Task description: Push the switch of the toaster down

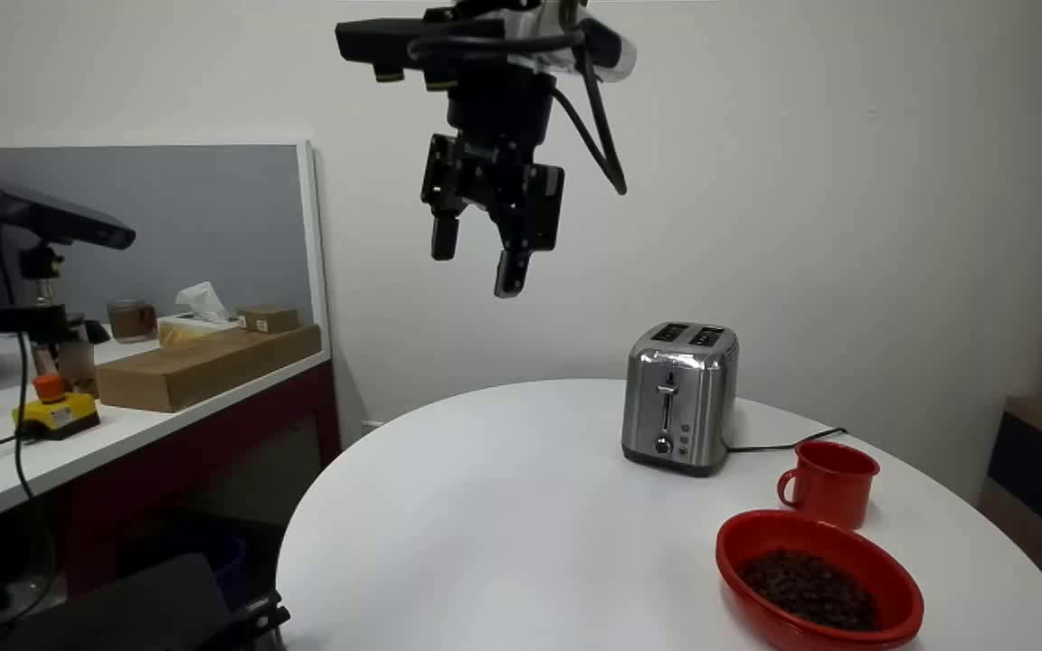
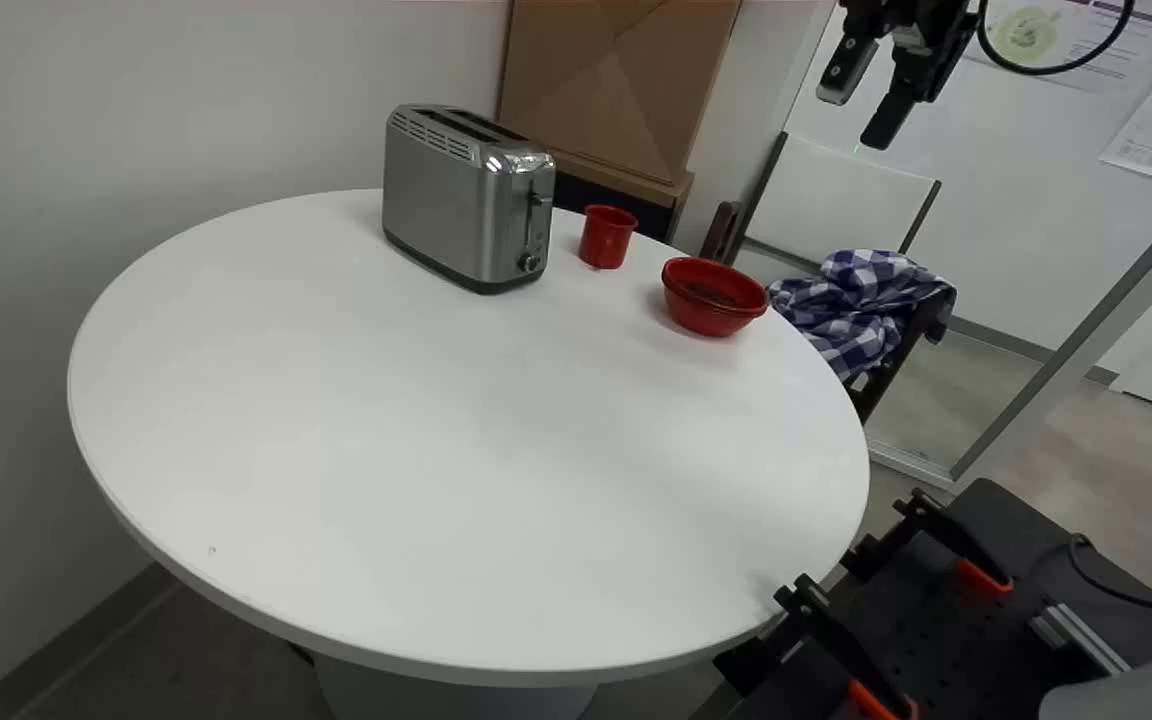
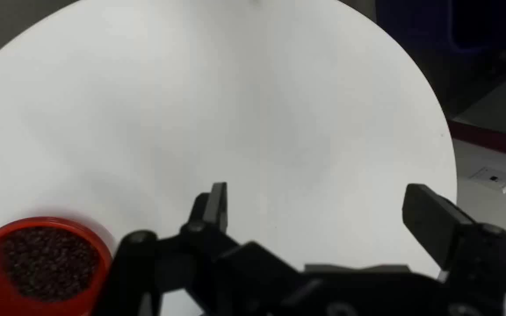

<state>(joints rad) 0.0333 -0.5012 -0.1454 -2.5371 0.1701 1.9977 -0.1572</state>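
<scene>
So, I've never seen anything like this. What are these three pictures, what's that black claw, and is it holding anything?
It is a gripper, the pinching end of a robot arm. Its two fingers stand apart with nothing held between them.

Two pictures are taken from outside the robot. The third is taken from the arm's wrist, looking down, so the dark fingers show at the bottom.

On the round white table stand a metal toaster, a red mug and a red bowl holding small dark bits, possibly beans. The gripper hangs in the air, touching none of them. The aim is to push down the toaster's switch, which appears to sit in the upper part of its travel.
</scene>
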